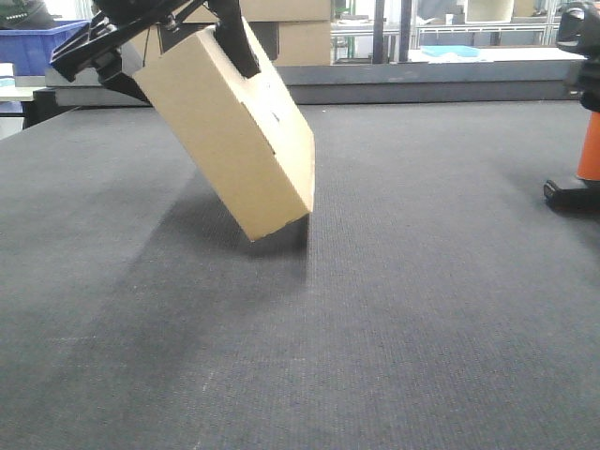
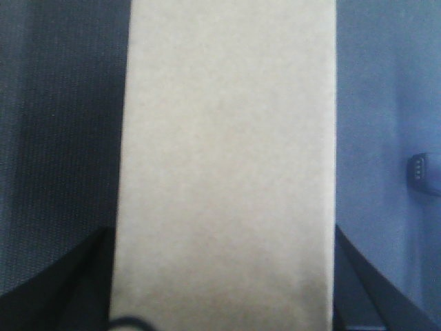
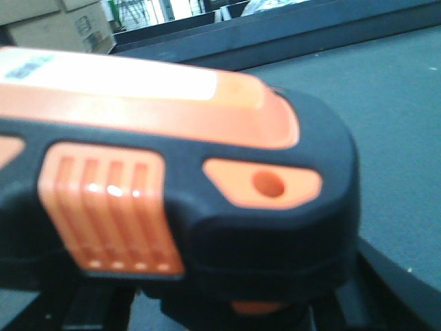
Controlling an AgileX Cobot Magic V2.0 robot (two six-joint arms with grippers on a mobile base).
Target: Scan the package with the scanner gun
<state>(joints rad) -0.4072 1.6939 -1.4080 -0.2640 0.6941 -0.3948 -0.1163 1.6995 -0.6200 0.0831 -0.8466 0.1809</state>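
Observation:
A plain cardboard package [image 1: 234,131] hangs tilted above the dark mat [image 1: 375,309], its lowest corner close to the surface. My left gripper [image 1: 178,37] is shut on its upper end. In the left wrist view the package [image 2: 224,138] fills the space between the dark fingers [image 2: 83,283]. The orange and black scanner gun [image 1: 583,141] stands on its base at the right edge. In the right wrist view its head [image 3: 207,172] fills the frame. My right gripper [image 3: 234,307] is closing, its jaws on either side below the head. The handle is hidden.
Cardboard boxes [image 1: 300,28] and a blue bin [image 1: 42,47] stand beyond the table's raised far edge [image 1: 422,80]. A small dark object [image 2: 422,172] lies on the mat to the right of the package in the left wrist view.

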